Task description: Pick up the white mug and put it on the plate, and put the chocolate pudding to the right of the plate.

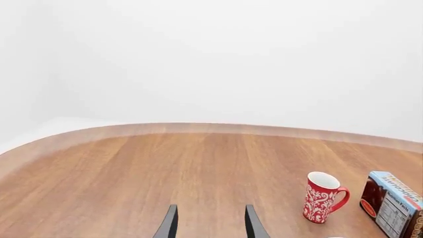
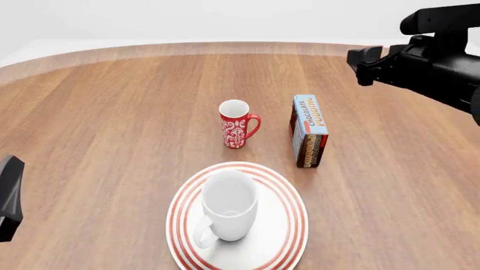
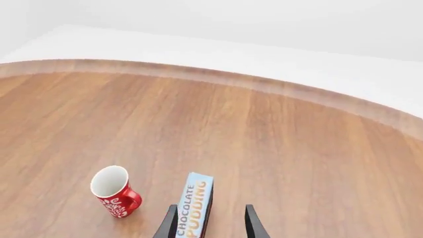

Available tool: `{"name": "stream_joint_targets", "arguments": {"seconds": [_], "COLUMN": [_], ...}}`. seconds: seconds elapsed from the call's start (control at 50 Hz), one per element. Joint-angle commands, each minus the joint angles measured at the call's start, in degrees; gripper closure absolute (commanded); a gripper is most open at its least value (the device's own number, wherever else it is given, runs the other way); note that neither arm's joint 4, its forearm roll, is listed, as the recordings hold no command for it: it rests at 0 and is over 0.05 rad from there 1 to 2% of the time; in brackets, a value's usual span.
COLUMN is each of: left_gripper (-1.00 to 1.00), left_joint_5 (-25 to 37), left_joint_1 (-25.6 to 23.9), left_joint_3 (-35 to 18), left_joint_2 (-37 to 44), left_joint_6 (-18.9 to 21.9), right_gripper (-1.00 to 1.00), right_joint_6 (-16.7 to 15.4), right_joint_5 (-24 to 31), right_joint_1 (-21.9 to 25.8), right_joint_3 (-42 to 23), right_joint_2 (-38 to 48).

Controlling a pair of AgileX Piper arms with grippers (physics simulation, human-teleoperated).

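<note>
The white mug (image 2: 229, 209) stands upright on the red-ringed plate (image 2: 295, 216) near the table's front, handle toward the front left. The chocolate pudding (image 2: 308, 130) carton stands behind the plate and a little right of it, beside the red mug. My right arm (image 2: 424, 64) hovers high at the back right. In its wrist view the right gripper (image 3: 211, 225) is open, with the chocolate pudding (image 3: 195, 210) lying below, close to one finger (image 3: 168, 224). The left gripper (image 1: 211, 225) is open and holds nothing. Part of the left arm (image 2: 9, 197) shows at the left edge.
A slim red mug (image 2: 237, 124) with white pattern stands left of the carton, behind the plate; it also shows as the red mug (image 1: 322, 197) and the red mug (image 3: 114, 192). The curved wooden table edge (image 2: 225, 48) runs along the back.
</note>
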Motion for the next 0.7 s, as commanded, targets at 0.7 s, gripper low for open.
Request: {"name": "stream_joint_targets", "arguments": {"seconds": [0.7], "left_gripper": [-1.0], "left_joint_5": [0.0], "left_joint_1": [-0.2], "left_joint_3": [0.01], "left_joint_2": [0.0], "left_joint_6": [-1.19], "right_gripper": [-1.0], "right_joint_6": [2.39], "right_joint_5": [4.07], "right_joint_1": [0.88], "right_joint_3": [-10.16], "right_joint_2": [10.97]}}
